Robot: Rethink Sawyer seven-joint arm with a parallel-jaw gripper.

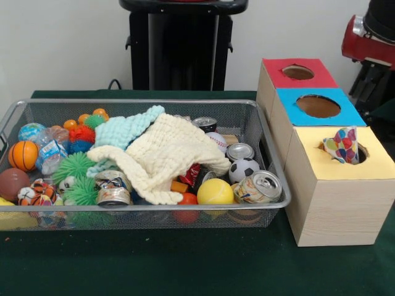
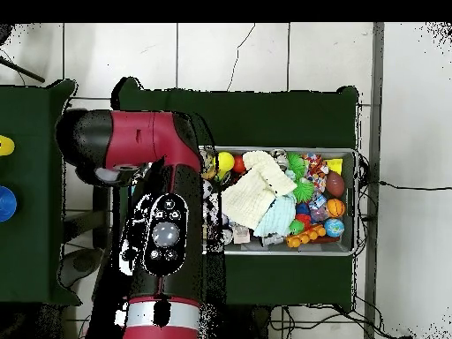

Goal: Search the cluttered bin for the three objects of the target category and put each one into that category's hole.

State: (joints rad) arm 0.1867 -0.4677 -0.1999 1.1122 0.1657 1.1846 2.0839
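Observation:
The wire-mesh bin [image 1: 185,208] stands on the green table, full of clutter; it also shows in the overhead view [image 2: 355,203]. One white fabric piece with coloured spots [image 1: 342,146] sticks up out of the hole in the yellow-topped box [image 1: 345,169]. No other spotted fabric shows in the bin. The red and black arm [image 1: 370,37] shows at the top right edge of the front view. In the overhead view the arm [image 2: 159,221] covers the area left of the bin. The gripper itself shows partly at the right edge of the front view.
A cream waffle cloth [image 1: 166,154] and a mint-green cloth [image 1: 126,129] lie over balls, cans and spiky toys in the bin. A red-topped box [image 1: 296,74] and a blue-topped box [image 1: 318,106] with holes stand behind the yellow one. The pedestal [image 1: 182,43] stands behind the table.

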